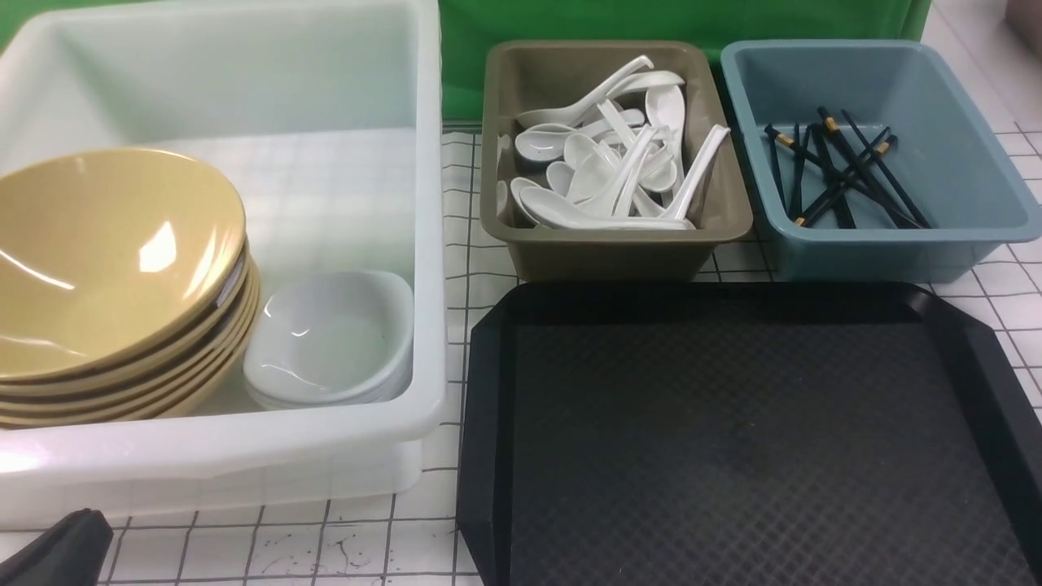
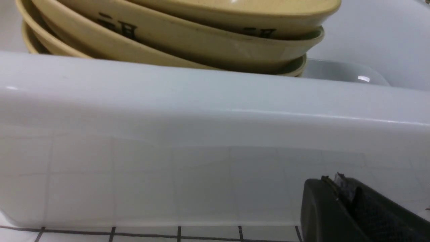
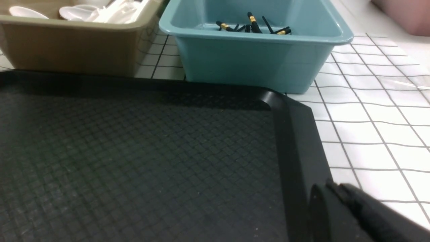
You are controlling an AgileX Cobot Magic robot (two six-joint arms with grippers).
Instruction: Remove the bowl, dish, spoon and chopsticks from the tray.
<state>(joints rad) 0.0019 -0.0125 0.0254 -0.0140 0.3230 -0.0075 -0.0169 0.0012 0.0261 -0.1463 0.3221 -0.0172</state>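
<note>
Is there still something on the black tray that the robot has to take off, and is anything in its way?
No. The tray shows only bare textured surface. Bowls and dishes sit in the white tub, spoons in the olive bin, chopsticks in the blue bin. Nothing blocks anything.

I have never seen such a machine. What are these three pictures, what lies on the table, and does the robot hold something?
It is a robot with two arms, each ending in a gripper. One picture looks forward from between the arms; the other two come from cameras on the wrists. On the tiled table the black tray holds nothing. A white tub holds stacked yellow bowls and white dishes. An olive bin holds spoons; a blue bin holds chopsticks. The left gripper and right gripper are both shut and hold nothing.
</note>
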